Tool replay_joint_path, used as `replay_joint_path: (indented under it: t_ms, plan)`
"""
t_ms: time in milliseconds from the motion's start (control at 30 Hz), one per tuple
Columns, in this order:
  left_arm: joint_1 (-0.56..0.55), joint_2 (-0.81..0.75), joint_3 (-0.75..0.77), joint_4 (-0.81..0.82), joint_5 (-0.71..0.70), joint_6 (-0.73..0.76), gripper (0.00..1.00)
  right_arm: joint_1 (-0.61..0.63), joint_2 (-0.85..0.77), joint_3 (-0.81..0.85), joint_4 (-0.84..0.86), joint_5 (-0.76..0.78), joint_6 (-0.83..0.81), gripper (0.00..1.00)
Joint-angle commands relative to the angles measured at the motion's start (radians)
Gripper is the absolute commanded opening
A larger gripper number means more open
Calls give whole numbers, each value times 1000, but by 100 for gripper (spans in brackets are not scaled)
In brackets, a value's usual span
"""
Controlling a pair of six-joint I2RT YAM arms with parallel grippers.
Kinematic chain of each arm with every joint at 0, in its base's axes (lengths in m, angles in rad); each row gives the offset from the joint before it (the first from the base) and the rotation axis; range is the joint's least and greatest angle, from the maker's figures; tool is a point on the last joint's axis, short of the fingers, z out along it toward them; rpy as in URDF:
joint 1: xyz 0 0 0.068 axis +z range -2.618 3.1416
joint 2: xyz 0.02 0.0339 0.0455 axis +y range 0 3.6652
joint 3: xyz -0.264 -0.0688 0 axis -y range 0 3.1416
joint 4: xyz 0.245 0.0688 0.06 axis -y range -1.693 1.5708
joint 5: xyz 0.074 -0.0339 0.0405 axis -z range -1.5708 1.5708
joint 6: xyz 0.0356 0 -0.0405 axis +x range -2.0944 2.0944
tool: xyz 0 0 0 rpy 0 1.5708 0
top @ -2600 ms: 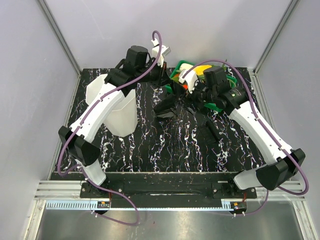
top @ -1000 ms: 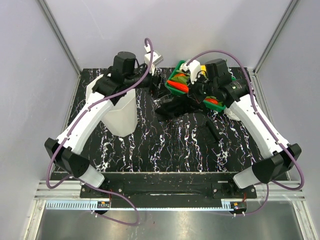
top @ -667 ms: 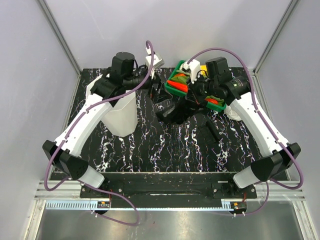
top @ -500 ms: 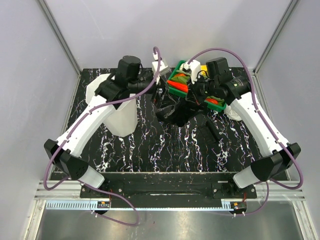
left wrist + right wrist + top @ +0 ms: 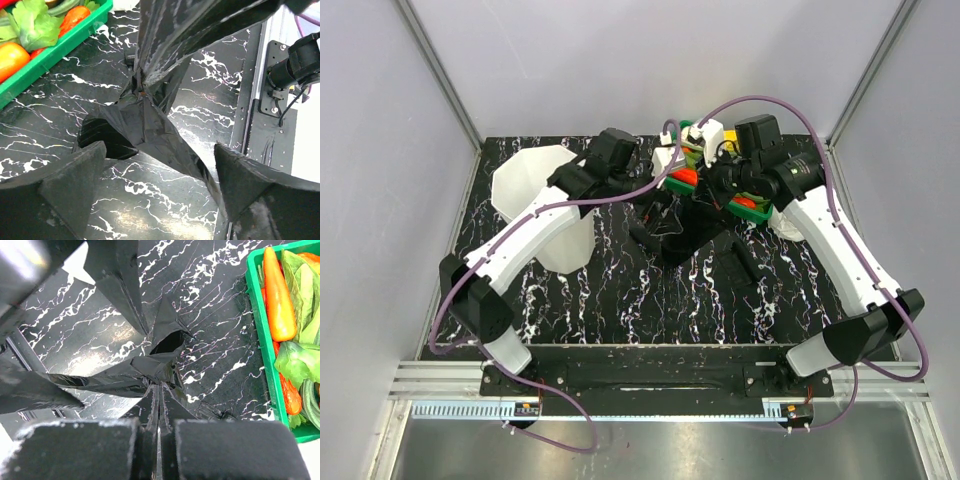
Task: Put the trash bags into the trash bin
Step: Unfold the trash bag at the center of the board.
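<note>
A black trash bag (image 5: 672,228) hangs crumpled above the table, and my right gripper (image 5: 160,390) is shut on its gathered top. In the top view the right gripper (image 5: 700,193) sits just in front of the green tray. My left gripper (image 5: 159,150) is wide open around the hanging trash bag (image 5: 150,112), one finger (image 5: 70,180) on each side, not touching it. From above, the left gripper (image 5: 657,196) is at the bag's left. The trash bin (image 5: 525,170), tall and translucent white, stands upright at the left, partly under the left arm. A small folded black bundle (image 5: 745,262) lies flat on the table.
A shallow green tray (image 5: 753,212) of vegetables stands at the back, right behind both grippers; its rim (image 5: 256,330) shows in the right wrist view and its wall (image 5: 60,45) in the left wrist view. The table is black marble-patterned, with grey walls around.
My left arm has come down around the hanging bag, and its gripper has opened wide. The right gripper has shut on the bag, which now hangs more gathered.
</note>
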Motion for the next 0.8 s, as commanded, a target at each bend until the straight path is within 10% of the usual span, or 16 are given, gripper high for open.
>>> replay_joint_path:
  t_ms: [0, 233, 767]
  plan:
    - [-12, 11, -14, 36, 4, 12, 87, -13, -54, -1, 27, -10, 1, 0]
    - [-12, 31, -19, 65, 30, -17, 0, -21, -78, -26, 33, -21, 6, 0]
    - [-29, 25, 73, 53, -163, -31, 0, -19, -120, -127, 53, -67, -8, 0]
